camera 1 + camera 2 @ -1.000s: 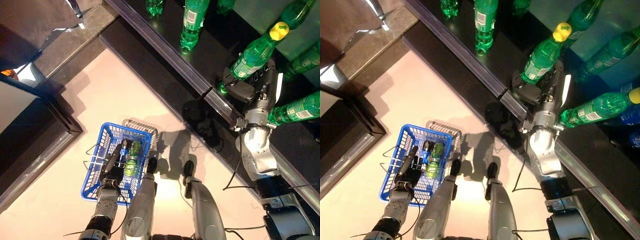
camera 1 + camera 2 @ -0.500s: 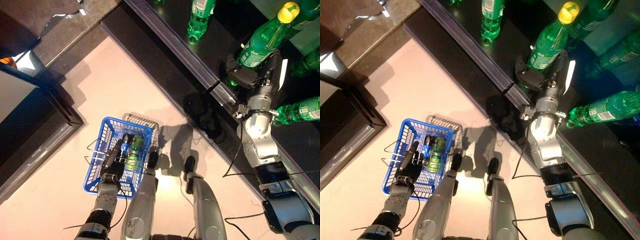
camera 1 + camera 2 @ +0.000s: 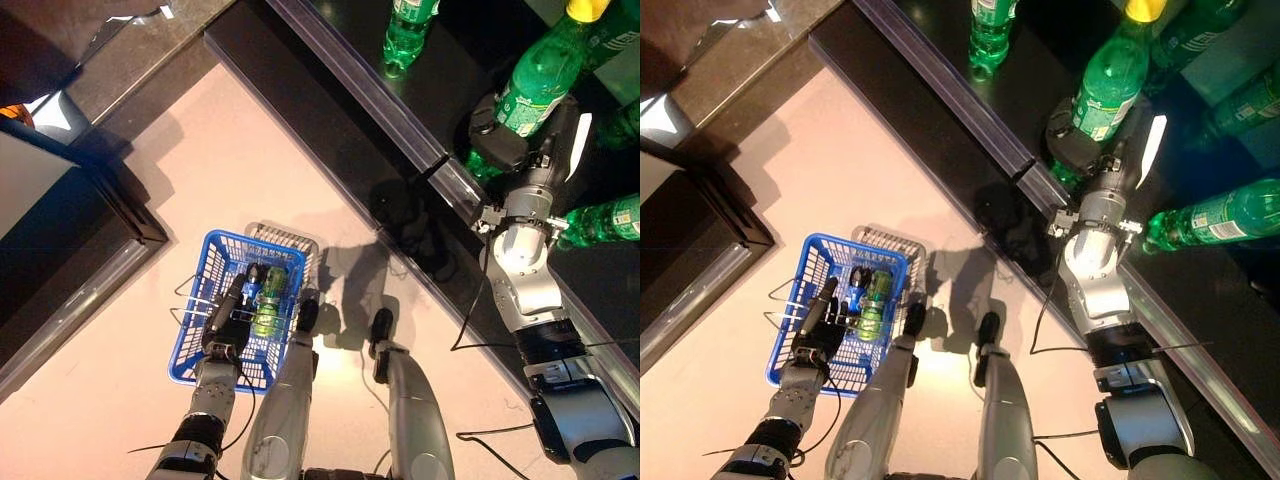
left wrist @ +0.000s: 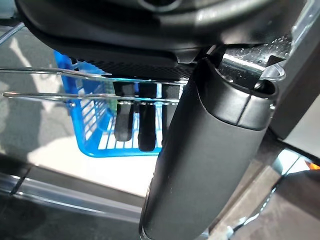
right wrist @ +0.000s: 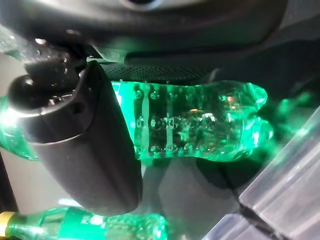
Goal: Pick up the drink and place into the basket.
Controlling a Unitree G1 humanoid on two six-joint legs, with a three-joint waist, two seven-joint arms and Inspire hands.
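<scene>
I have the drink [image 3: 540, 80], a green plastic bottle with a yellow cap, in my right hand [image 3: 510, 150], over the dark shelf [image 3: 440, 60]. It is about upright, cap up, its ribbed base near the shelf's pale front rail [image 3: 400, 130]. In the right wrist view the thumb and the fingers [image 5: 80, 150] are curled round the lower body of the bottle, clamping it.

More green bottles crowd the shelf: one [image 3: 408, 30] upright further along, another [image 3: 600, 220] standing just beside my right wrist, so there is little room on that side. Between the rail and the basket lies open pale floor [image 3: 230, 170].

The blue wire basket [image 3: 205, 290] sits low at my left, on the floor, well apart from the held bottle. A green bottle [image 3: 268, 300] already lies inside it. My left hand [image 3: 228, 325] reaches into the basket from above, its fingers [image 4: 131, 125] straight and side by side just behind the wire handles [image 4: 60, 82], gripping nothing that I can see.
</scene>
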